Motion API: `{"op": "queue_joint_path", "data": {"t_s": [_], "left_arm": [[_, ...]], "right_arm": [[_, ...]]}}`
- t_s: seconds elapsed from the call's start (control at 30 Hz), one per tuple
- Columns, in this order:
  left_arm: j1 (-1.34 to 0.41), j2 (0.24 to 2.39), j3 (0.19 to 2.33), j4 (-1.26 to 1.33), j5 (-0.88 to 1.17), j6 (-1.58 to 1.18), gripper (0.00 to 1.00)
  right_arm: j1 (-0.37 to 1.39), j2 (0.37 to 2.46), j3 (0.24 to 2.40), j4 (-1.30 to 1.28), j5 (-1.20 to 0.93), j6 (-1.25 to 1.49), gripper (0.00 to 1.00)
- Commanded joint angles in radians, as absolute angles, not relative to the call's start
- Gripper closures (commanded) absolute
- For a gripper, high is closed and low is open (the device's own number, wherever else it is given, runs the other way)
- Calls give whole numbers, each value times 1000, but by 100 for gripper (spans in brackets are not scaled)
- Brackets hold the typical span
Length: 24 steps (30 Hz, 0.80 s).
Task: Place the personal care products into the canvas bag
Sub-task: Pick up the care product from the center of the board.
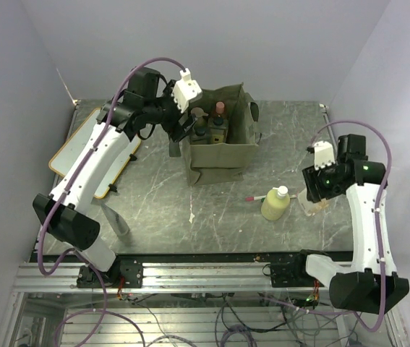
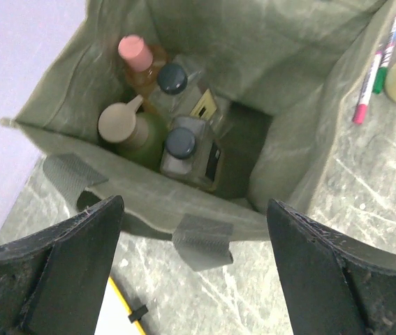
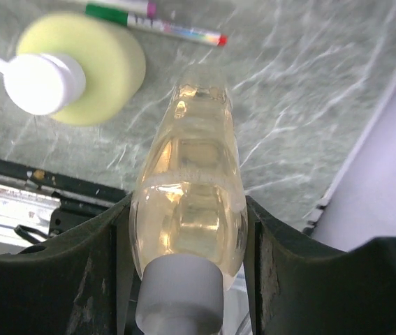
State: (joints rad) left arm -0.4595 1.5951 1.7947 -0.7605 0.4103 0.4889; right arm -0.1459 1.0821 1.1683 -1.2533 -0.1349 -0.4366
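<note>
The pale amber bottle (image 3: 198, 139) appears to lie at the right side of the desk (image 3: 302, 105), cap toward the wrist; the right gripper (image 3: 186, 216) has its jaws closed on the bottle's widest part, one on each flank, so the step in hand looks like the pickup. To do it well, lift straight up before swinging left, since the yellow-green bottle (image 3: 107, 63) stands just beside and the pen (image 3: 163, 28) lies beyond it (neither should be knocked); the smooth, rounded body may slip, so hold firmly. The canvas bag (image 1: 215, 155) stands well apart at the far middle, four bottles already upright inside; aim for its free corner. The left gripper (image 2: 194, 209) hangs above the bag's mouth, jaws wide and empty. The pen's print and the bagged bottles' small labels are too blurred to read.
</note>
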Motion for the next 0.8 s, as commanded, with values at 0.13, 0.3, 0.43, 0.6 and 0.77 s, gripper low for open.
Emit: {"op": "queue_joint_path", "data": {"t_s": [0.13, 0.3, 0.43, 0.6, 0.77], "left_arm": [[-535, 1630, 1861, -802, 532, 537, 7], [-592, 1635, 1839, -825, 510, 580, 6], [-617, 1650, 1823, -819, 502, 594, 7], [-636, 1680, 1823, -812, 491, 598, 7], [-643, 1698, 1820, -804, 487, 589, 8]], "right_arm": [[-155, 1078, 1486, -1150, -136, -447, 100], [-155, 1164, 1680, -1099, -195, -439, 100], [-154, 1240, 1819, -1062, -274, -416, 100], [-151, 1338, 1961, -1031, -370, -383, 100], [-114, 1407, 2042, -986, -404, -346, 100]]}}
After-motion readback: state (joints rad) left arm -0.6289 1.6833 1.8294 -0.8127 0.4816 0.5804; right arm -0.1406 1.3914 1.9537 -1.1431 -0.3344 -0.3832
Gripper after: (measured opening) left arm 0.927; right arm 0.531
